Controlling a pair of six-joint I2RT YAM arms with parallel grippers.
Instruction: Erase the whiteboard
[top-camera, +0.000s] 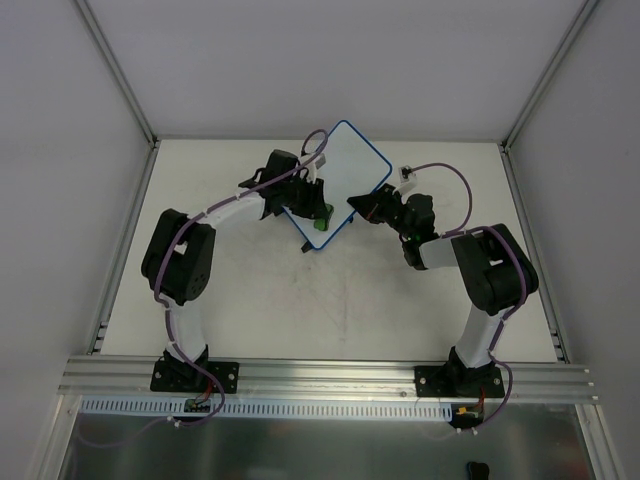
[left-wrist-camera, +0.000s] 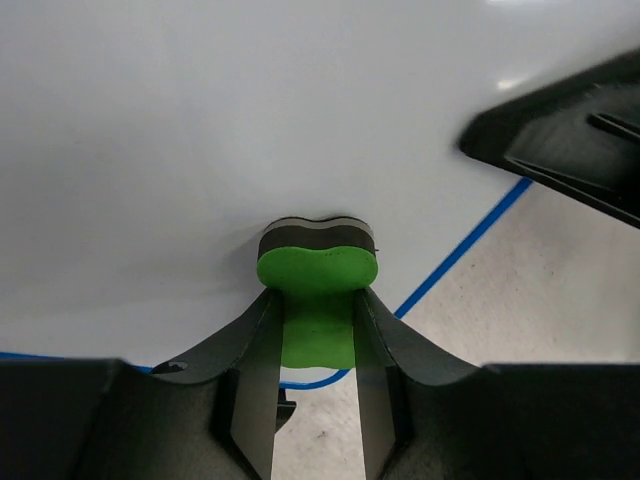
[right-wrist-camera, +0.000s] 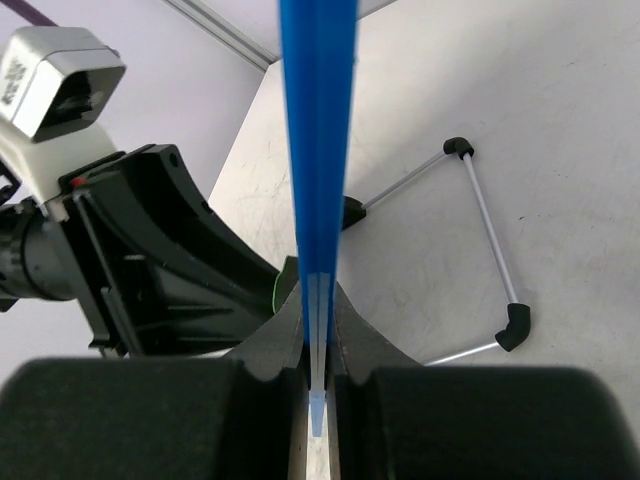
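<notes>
Pale scuffed bench, grey walls. Left jaws pinch the green eraser against the whiteboard; right jaws clamp its edge.

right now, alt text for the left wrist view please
The left gripper clamps a green eraser with its dark pad against the whiteboard, which shows no marks here. Its blue frame edge runs at lower right, table beyond.
</notes>
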